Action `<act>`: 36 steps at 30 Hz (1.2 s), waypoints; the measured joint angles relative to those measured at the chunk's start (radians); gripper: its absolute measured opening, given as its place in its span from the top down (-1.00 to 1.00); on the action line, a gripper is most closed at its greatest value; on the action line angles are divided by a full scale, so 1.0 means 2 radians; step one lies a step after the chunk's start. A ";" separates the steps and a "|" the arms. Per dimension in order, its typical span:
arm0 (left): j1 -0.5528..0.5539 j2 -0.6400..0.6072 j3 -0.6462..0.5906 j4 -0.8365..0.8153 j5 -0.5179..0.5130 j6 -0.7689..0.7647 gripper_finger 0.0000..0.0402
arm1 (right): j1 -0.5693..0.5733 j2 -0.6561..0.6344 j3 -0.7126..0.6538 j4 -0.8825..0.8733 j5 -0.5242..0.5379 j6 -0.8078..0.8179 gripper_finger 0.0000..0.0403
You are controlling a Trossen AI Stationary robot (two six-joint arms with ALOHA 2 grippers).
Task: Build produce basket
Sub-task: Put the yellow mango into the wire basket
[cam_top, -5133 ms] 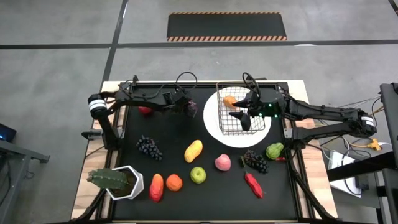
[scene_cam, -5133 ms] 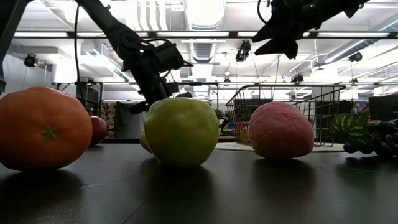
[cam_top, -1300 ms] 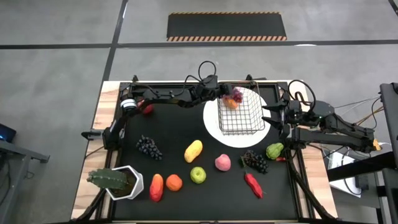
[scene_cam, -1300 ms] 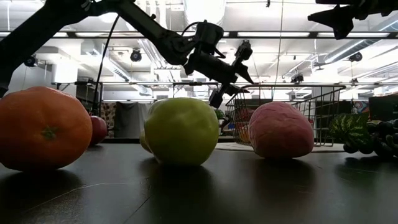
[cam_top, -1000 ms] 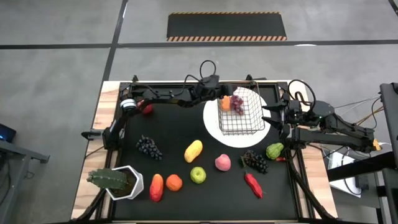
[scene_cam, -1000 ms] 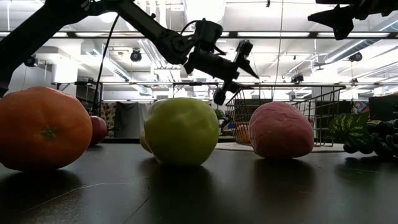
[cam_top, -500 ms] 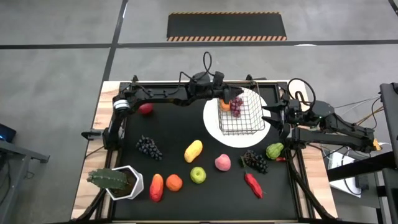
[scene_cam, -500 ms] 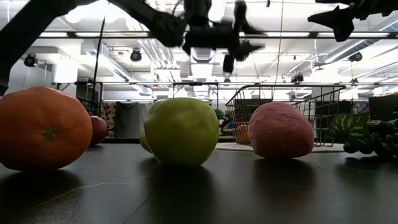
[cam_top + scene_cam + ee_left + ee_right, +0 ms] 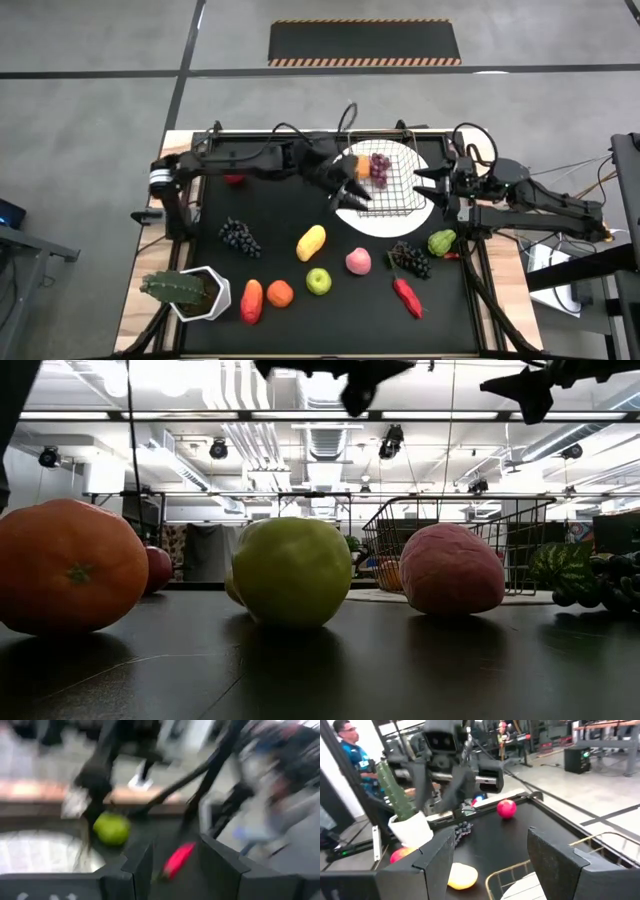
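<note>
The wire basket (image 9: pixel 392 183) stands on a round white plate (image 9: pixel 400 222) at the table's far right. Purple grapes (image 9: pixel 380 168) and an orange (image 9: pixel 360 164) lie inside it. My left gripper (image 9: pixel 348 197) hovers open and empty at the basket's near left corner, high in the low view (image 9: pixel 352 382). Its wrist view (image 9: pixel 172 852) shows a green pepper (image 9: pixel 112 827) and a red pepper (image 9: pixel 177 860) beyond the fingers. My right gripper (image 9: pixel 422 186) waits open just right of the basket (image 9: pixel 495 855). The remaining produce rests on the black mat.
On the mat lie a red apple (image 9: pixel 234 178), dark grapes (image 9: pixel 240 237), a yellow mango (image 9: pixel 311 242), a green apple (image 9: pixel 318 281), a pink peach (image 9: pixel 358 261), more grapes (image 9: pixel 410 259), peppers (image 9: pixel 407 296) and an orange (image 9: pixel 280 293). A potted cactus (image 9: pixel 190 292) stands near left.
The purple grapes have dropped from my left gripper into the basket and now lie still there. My left gripper then rose, drew back from over the basket's far left corner and swung toward the near edge, turning as it went. My right arm barely moved.
</note>
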 joint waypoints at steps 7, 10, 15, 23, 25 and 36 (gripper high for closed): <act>-0.069 -0.040 0.000 -0.275 -0.259 -0.023 0.33 | 0.000 0.004 0.011 0.000 -0.019 -0.013 -0.16; -0.090 -0.042 0.000 -0.348 -0.278 -0.076 0.33 | 0.000 0.003 0.015 0.000 -0.020 -0.023 -0.16; -0.109 -0.042 -0.016 -0.389 -0.280 -0.169 0.33 | 0.000 0.003 0.017 0.000 -0.020 -0.033 -0.16; -0.124 -0.041 -0.083 -0.378 -0.276 -0.246 0.16 | 0.000 0.003 0.017 -0.004 -0.020 -0.040 -0.16; -0.124 -0.040 -0.104 -0.349 -0.288 -0.266 0.01 | 0.000 0.003 0.017 -0.004 -0.021 -0.040 -0.16; -0.127 -0.040 -0.175 -0.254 -0.329 -0.387 -0.59 | 0.000 0.003 0.017 -0.004 -0.021 -0.043 -0.16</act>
